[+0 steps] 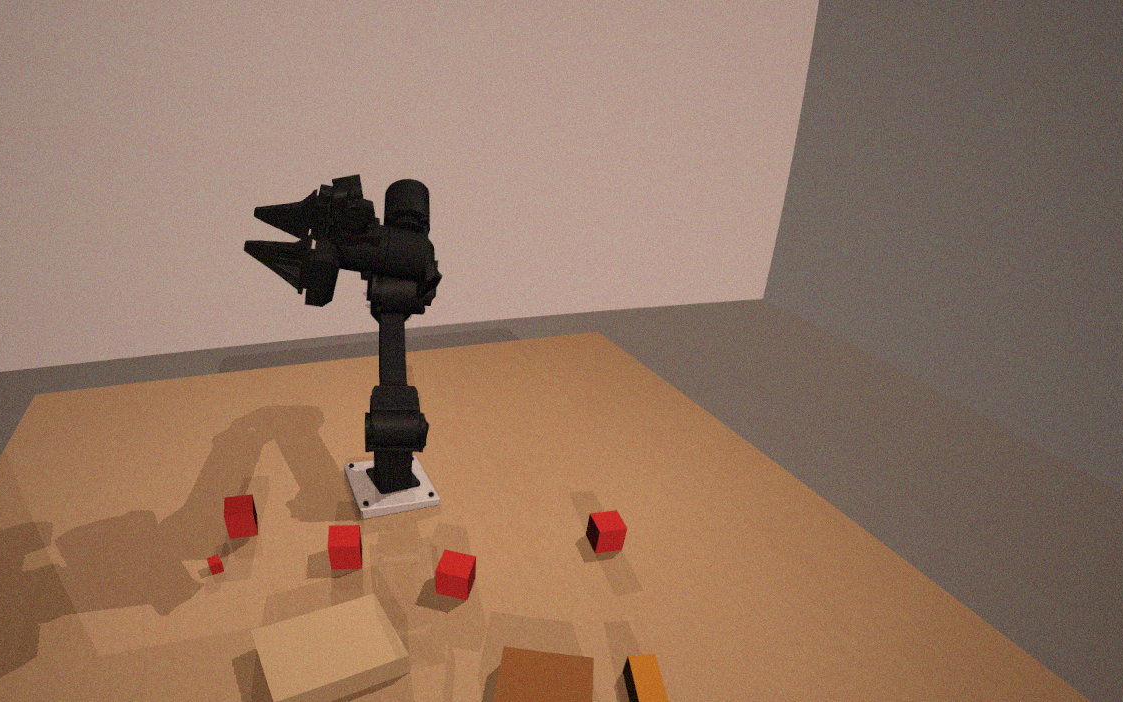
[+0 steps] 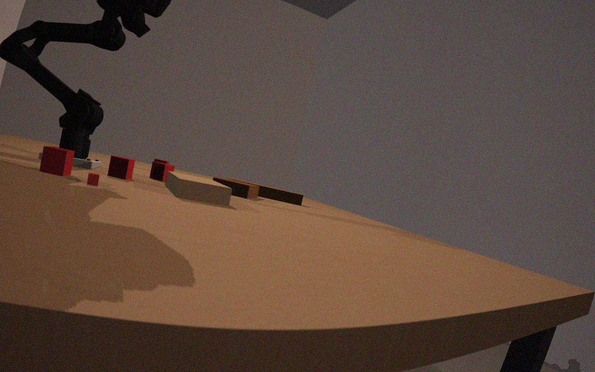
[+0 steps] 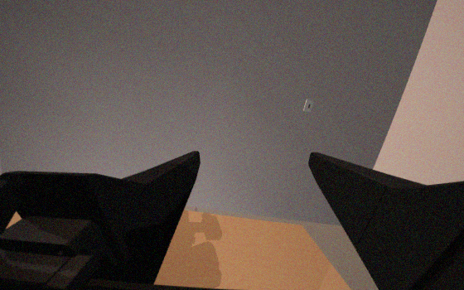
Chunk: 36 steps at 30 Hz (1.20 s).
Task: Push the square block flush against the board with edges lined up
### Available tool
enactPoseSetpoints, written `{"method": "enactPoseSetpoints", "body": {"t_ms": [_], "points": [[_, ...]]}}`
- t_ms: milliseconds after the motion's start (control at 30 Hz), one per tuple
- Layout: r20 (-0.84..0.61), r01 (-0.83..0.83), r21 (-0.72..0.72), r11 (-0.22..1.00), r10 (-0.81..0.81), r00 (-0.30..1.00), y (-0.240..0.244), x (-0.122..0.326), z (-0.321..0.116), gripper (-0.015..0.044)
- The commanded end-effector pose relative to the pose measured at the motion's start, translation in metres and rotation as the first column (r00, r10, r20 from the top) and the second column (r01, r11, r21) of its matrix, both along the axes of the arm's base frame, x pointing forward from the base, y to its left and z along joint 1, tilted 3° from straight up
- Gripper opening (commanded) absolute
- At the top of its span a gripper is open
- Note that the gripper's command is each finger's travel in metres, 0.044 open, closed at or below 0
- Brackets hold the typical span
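My gripper (image 1: 252,229) (image 3: 253,157) is open and empty, high above the table at the arm's left in the top view. It is far from the flat pieces. A cream slab (image 1: 329,644) (image 2: 202,188) lies at the front. A brown block (image 1: 545,676) (image 2: 239,188) lies to its right, with a gap between them. A narrow orange bar (image 1: 645,676) (image 2: 281,195) lies right of the brown block, also apart from it. The lower ends of the brown and orange pieces are cut off in the top view. I cannot tell for certain which pieces are the square block and the board.
Red cubes (image 1: 240,516) (image 1: 344,547) (image 1: 455,574) (image 1: 607,531) stand between the arm's base (image 1: 390,503) and the flat pieces. A tiny red cube (image 1: 215,564) (image 2: 92,179) lies at the left. The table's near edge (image 2: 267,339) shows in the exterior view.
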<state>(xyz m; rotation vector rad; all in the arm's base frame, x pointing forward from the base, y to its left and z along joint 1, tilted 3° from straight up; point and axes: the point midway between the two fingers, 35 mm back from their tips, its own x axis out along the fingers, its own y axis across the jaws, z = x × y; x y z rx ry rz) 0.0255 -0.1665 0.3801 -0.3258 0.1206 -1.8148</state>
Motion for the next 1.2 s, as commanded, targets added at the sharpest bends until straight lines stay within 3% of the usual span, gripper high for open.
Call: {"method": "enactPoseSetpoints", "body": {"t_ms": [0, 467, 800, 1167], "points": [[0.0, 0.0, 0.0, 1.0, 0.0, 1.0, 0.0, 0.0, 0.0, 0.0374], [-0.194, -0.172, -0.083, 0.982, 0.153, 0.969, -0.009, 0.059, 0.023, 0.0006], [-0.22, -0.38, -0.078, 0.922, 0.356, 0.908, -0.011, 0.126, 0.032, 0.0], [-0.274, -0.602, 0.043, 0.797, 0.589, 0.761, -0.004, 0.215, 0.023, 0.0]]}}
